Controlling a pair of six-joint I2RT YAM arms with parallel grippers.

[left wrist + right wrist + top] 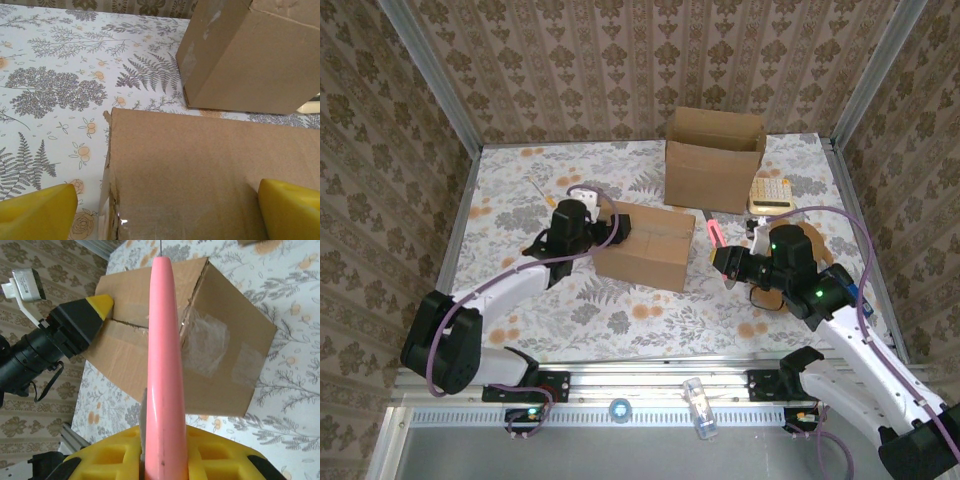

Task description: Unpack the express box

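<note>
Floral tablecloth (520, 190), taped cardboard box (645, 245)

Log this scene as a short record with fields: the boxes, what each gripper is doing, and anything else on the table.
target: closed brown cardboard box sealed with clear tape, mid-table
behind it: larger brown cardboard box, not touching
left arm: left gripper open, over the taped box's left edge
right arm: right gripper shut on slender pink tool, pointing at the taped box
other: cream calculator, right of larger box
</note>
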